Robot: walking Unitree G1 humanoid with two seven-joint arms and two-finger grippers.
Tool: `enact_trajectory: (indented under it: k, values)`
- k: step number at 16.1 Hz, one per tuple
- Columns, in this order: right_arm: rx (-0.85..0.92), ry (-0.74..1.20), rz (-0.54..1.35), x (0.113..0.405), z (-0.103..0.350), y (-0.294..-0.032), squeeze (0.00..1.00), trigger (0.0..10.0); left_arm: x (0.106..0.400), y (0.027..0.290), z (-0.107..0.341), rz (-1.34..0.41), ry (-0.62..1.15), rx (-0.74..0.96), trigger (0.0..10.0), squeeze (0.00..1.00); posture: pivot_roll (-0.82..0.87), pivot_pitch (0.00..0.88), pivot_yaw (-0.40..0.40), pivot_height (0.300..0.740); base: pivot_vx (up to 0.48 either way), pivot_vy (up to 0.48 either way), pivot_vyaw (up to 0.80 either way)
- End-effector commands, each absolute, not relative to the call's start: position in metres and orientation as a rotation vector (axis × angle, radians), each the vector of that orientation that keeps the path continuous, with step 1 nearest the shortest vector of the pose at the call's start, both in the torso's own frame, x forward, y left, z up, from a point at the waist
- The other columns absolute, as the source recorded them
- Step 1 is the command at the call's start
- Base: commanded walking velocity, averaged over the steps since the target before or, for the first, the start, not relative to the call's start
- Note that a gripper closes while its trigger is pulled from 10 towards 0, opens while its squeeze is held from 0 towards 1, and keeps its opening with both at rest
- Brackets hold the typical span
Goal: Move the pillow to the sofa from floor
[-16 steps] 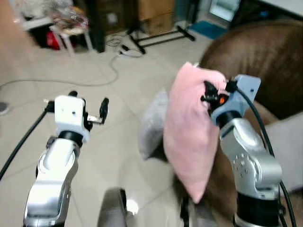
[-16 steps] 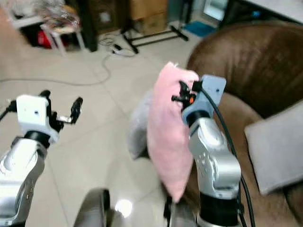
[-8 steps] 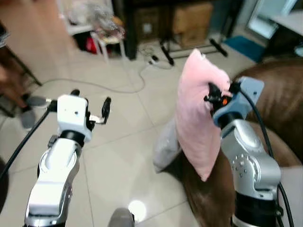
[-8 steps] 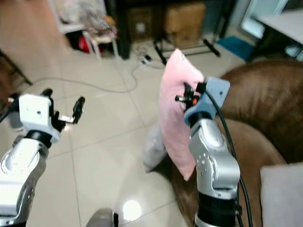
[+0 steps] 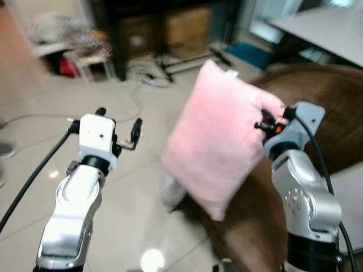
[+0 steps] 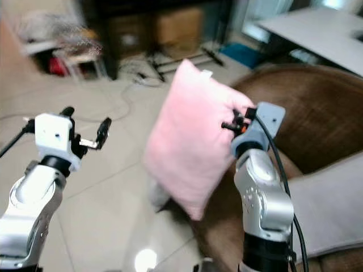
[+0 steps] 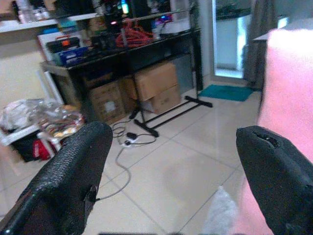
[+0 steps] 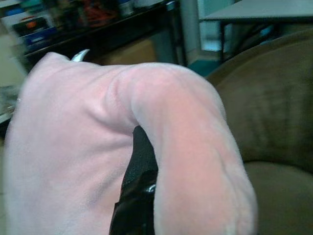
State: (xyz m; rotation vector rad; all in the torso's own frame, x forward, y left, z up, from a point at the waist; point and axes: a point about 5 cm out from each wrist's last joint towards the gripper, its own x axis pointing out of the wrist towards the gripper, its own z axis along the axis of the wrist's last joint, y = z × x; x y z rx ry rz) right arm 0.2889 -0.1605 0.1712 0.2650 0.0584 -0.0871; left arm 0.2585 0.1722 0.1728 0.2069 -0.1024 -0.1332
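Left gripper (image 5: 119, 133) raised over the tile floor (image 5: 34, 187), fingers spread wide, holding nothing; cable (image 5: 130, 102) trails on the floor at far left, toward the dark shelf (image 5: 170, 22) and boxes (image 7: 156, 83); pillow (image 5: 218, 147) is pink, off the floor, hanging tilted in the air at centre, its lower corner over the sofa's near edge; right gripper (image 8: 139, 196) clamped on the pillow's right edge, fabric bunched around one finger; sofa (image 5: 323, 107) brown, at right, just behind the pillow; grey cushion (image 6: 334, 209) lies on its seat at far right.
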Motion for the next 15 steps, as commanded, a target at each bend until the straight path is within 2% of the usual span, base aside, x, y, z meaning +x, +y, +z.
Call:
enact_trajectory:
  k: [1, 8, 15]
  values:
    - [0.272, 0.019, -0.04, 0.29, 0.179, -0.149, 0.0, 10.0, 0.256, 0.179, 0.172, -0.113, -0.096, 0.22, 10.0, 0.0, 0.07, 0.0, -0.01, 0.74, 0.0, 0.0, 0.0]
    - [0.231, 0.054, -0.055, 0.289, 0.17, -0.151, 0.0, 10.0, 0.257, 0.176, 0.17, -0.13, -0.096, 0.216, 10.0, 0.0, 0.07, 0.0, -0.011, 0.74, 0.0, 0.0, 0.0]
    - [0.224, 0.063, -0.056, 0.289, 0.169, -0.152, 0.0, 10.0, 0.257, 0.175, 0.169, -0.128, -0.092, 0.215, 10.0, 0.0, 0.07, 0.0, -0.016, 0.74, 0.0, 0.0, -0.8]
